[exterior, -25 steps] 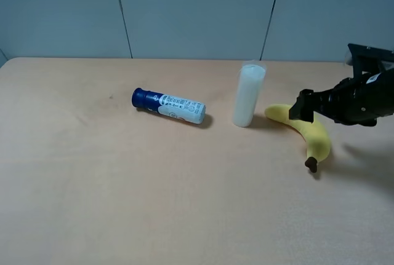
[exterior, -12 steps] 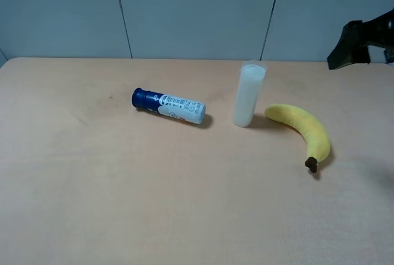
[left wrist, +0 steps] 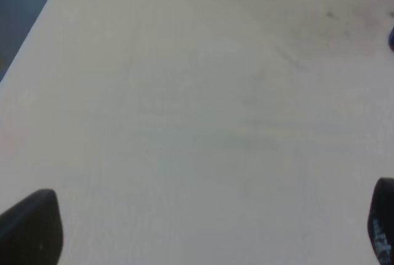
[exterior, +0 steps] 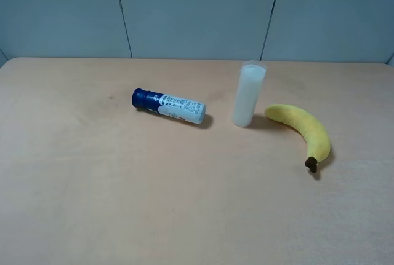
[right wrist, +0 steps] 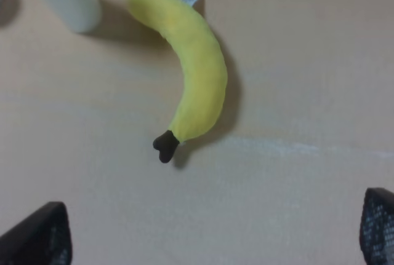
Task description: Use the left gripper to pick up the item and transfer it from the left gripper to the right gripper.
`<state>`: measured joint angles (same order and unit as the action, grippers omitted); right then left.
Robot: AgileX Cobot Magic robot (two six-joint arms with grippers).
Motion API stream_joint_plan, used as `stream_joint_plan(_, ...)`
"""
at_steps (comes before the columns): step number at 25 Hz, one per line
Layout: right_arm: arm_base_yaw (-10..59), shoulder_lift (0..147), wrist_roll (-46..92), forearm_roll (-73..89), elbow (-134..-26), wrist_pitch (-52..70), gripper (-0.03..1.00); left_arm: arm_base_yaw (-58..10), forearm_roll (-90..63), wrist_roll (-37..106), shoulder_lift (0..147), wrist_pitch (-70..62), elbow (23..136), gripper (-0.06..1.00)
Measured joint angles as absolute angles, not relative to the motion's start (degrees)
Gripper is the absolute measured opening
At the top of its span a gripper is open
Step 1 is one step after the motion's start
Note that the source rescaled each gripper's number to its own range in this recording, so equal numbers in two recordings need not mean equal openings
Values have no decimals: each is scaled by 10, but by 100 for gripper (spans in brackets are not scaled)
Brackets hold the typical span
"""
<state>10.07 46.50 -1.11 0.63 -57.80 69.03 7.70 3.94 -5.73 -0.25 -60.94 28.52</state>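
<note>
The item, a curved yellow banana point(exterior: 305, 128) with a dark stem tip, lies on the tan table to the right of centre, and no gripper touches it. Neither arm shows in the exterior high view. The right wrist view looks down on the banana point(right wrist: 196, 68), which lies well ahead of my right gripper point(right wrist: 207, 231); its fingertips stand wide apart and open with nothing between them. My left gripper point(left wrist: 206, 231) is also open and empty, over bare tabletop near the table's left edge.
A white bottle with a dark blue cap point(exterior: 168, 106) lies on its side left of centre. An upright translucent white cylinder point(exterior: 248, 94) stands just left of the banana's far end. The table point(exterior: 123, 203) ends at a grey wall behind.
The right arm, which hovered right beside the banana a second ago, has lifted away to the upper right and left the exterior high view. The banana stayed put.
</note>
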Motion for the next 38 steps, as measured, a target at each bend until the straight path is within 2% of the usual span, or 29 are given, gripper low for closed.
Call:
stream_joint_plan(11, 101, 191, -11, -4, -375, 670, 100, 77, 39, -57, -3, -609, 285, 100)
stream_joint_plan(19, 101, 35, -13, -4, -301, 617, 100, 77, 39, -57, -3, -609, 285, 100)
stream_joint_plan(38, 101, -3, -29, -9, -285, 587, 100, 77, 39, -57, -3, -609, 285, 100)
